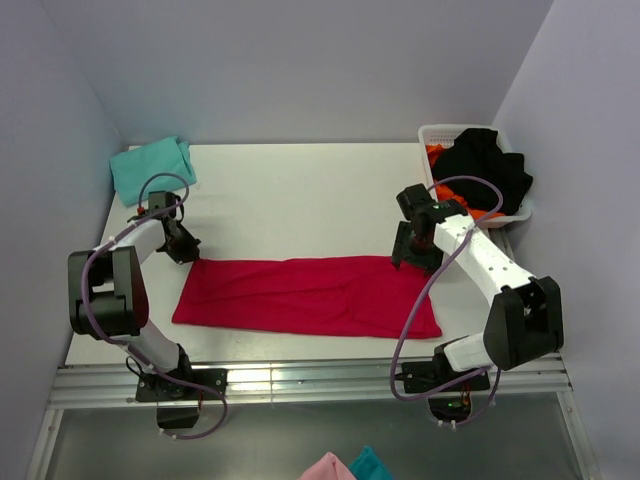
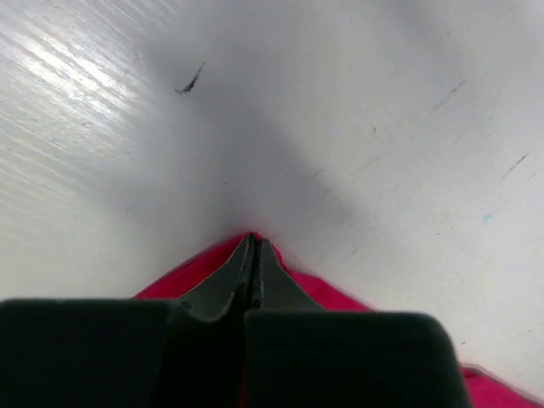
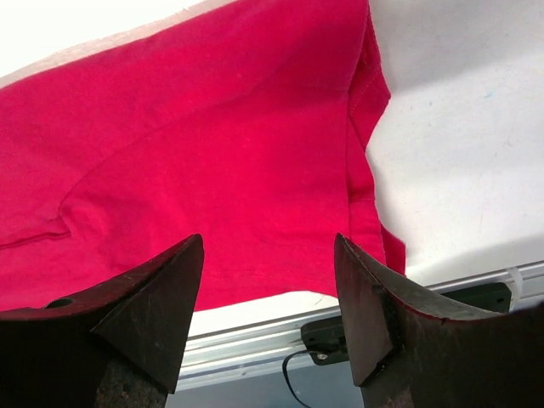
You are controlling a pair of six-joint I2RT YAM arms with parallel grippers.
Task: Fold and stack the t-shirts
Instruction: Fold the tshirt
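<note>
As left fingers (image 2: 229, 287) seemingly clamp red t-shirt (image 1: 310, 295) | right fingers (image 3: 144, 310) apart | scuffed white table (image 1: 300, 190)

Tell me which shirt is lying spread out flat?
The crimson-red t-shirt, stretched out in one long band near the front. The teal t-shirt sits folded at the far left corner; black clothes are heaped in the basket.

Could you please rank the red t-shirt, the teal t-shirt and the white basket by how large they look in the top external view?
1. red t-shirt, spread flat, by far the largest
2. white basket
3. teal t-shirt, folded, clearly smaller than the basket
</note>
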